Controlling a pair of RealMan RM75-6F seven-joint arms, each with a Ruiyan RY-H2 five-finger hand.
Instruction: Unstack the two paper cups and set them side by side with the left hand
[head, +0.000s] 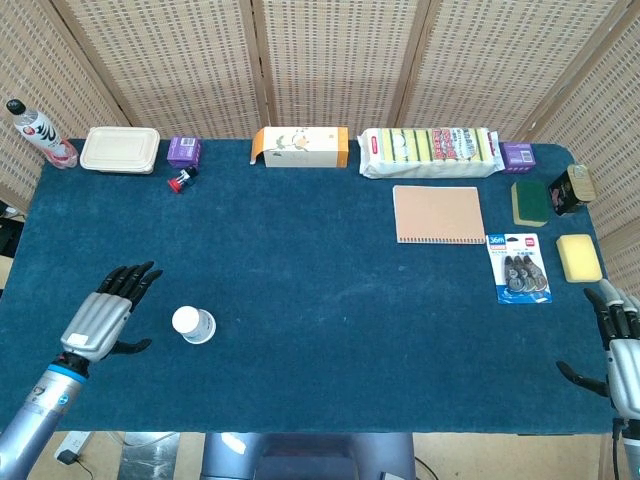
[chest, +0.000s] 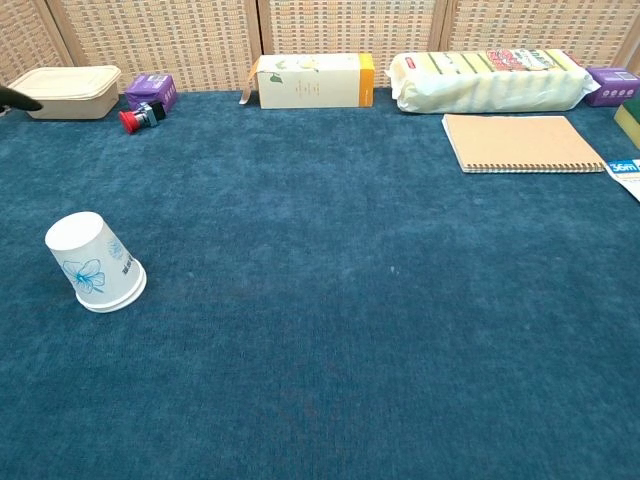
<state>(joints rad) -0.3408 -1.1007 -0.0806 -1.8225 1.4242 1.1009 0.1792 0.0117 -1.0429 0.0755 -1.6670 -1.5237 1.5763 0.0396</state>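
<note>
The stacked paper cups (head: 193, 324) stand upside down on the blue cloth at the front left, white with a blue flower print (chest: 94, 263); a second rim shows at the base. My left hand (head: 107, 309) hovers open just left of them, fingers spread, not touching. In the chest view only a dark fingertip (chest: 15, 97) of it shows at the left edge. My right hand (head: 624, 352) stays open at the table's front right corner, holding nothing.
Along the far edge: a bottle (head: 36, 134), a beige lunch box (head: 120, 149), a purple box (head: 184, 151), a red-black item (head: 181, 181), a carton (head: 300, 146) and a sponge pack (head: 430, 151). A notebook (head: 438, 214), tape pack (head: 518, 268) and sponges (head: 577, 257) lie right.
</note>
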